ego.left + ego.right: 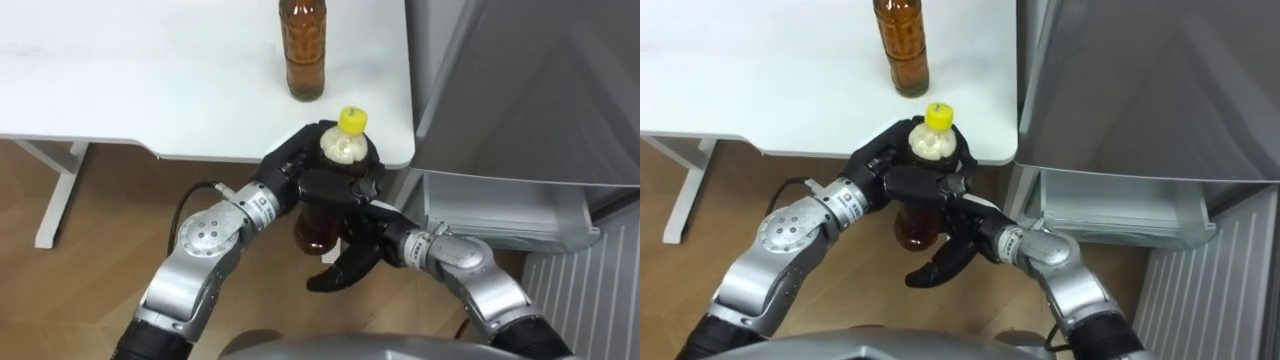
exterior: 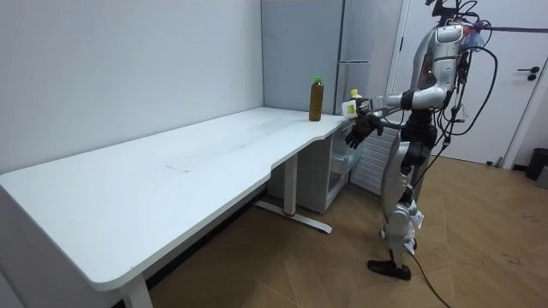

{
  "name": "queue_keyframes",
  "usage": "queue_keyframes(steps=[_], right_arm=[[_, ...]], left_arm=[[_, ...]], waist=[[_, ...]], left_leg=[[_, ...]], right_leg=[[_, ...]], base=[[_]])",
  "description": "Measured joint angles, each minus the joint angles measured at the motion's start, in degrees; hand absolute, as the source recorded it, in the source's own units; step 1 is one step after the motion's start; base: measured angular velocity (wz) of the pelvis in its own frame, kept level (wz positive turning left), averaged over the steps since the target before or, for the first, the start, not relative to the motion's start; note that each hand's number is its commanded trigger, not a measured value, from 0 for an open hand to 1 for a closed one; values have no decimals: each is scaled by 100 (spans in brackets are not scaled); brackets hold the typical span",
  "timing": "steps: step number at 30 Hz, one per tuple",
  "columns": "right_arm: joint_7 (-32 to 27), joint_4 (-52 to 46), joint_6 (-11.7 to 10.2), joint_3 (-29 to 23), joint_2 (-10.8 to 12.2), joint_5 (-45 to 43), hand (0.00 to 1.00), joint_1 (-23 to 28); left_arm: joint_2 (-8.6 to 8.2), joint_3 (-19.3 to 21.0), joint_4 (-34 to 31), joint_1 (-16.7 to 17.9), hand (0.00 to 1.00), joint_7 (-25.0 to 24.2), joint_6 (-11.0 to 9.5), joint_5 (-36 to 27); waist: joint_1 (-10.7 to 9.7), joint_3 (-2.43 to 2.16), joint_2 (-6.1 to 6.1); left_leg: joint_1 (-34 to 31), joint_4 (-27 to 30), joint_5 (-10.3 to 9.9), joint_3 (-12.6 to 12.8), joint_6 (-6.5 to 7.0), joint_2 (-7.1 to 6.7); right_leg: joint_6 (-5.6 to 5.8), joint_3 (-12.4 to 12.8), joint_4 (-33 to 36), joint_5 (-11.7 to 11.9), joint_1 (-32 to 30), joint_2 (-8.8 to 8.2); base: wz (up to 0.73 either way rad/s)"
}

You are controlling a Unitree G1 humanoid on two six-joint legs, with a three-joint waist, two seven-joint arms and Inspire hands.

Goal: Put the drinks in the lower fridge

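A bottle of brown drink with a yellow cap (image 1: 351,121) is held upright off the table's near corner. My left hand (image 1: 295,175) is shut on it, fingers wrapped round its neck and shoulder. My right hand (image 1: 350,262) sits just under and beside the bottle's brown base (image 1: 316,228), its fingers relaxed and hanging. A second, amber bottle (image 1: 304,50) stands on the white table (image 1: 120,80) behind the held one. In the room view I stand at the table's end, with the held bottle (image 2: 350,106) out in front of me.
The grey fridge (image 1: 530,90) rises on my right, close to the table's corner. Its lower part shows an open pale shelf (image 1: 500,208). A white radiator-like panel (image 1: 590,290) lies at the lower right. Wooden floor (image 1: 90,260) lies below the table.
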Motion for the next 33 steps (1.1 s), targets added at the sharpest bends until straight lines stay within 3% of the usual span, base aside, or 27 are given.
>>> queue_keyframes(steps=[9,17,18,19,21,22,33], right_arm=[[478,0,3,-31,-116,564,0,-12],[507,0,3,-43,-161,982,0,-6],[507,-1,3,-30,-180,1040,12,-7],[501,0,3,-15,-200,1137,51,-5],[500,-4,3,-11,-213,1268,78,1],[481,-6,3,-5,-214,1367,100,9],[374,-16,3,-18,-233,1435,100,55]], left_arm=[[32,-124,1,-1,100,-206,-70,96],[48,-133,0,-1,100,-218,-229,95],[50,-134,1,-1,100,-222,-232,95],[53,-136,1,-1,100,-230,-232,95],[57,-134,1,-1,100,-234,-232,93],[57,-132,-2,-1,100,-234,-236,93],[32,-162,-2,0,100,-428,-249,28]], waist=[[-14,-25,-29],[6,-24,-50],[10,-25,-53],[4,-25,-61],[5,-27,-67],[5,-30,-70],[3,-33,-59]], left_leg=[[2,31,1,-4,0,1],[-15,13,1,-4,1,3],[-19,13,0,-3,1,3],[-20,14,0,-3,1,3],[-22,18,1,-2,1,3],[-19,25,1,1,1,3],[30,11,1,7,0,2]], right_leg=[[0,7,2,0,4,-2],[-2,10,12,1,12,-1],[-2,10,12,1,8,-1],[-2,9,11,1,7,-1],[-2,10,12,1,8,-1],[-2,10,11,1,7,-1],[-1,5,1,1,23,-1]], base=[[0],[0],[0],[0],[0],[0],[0]])
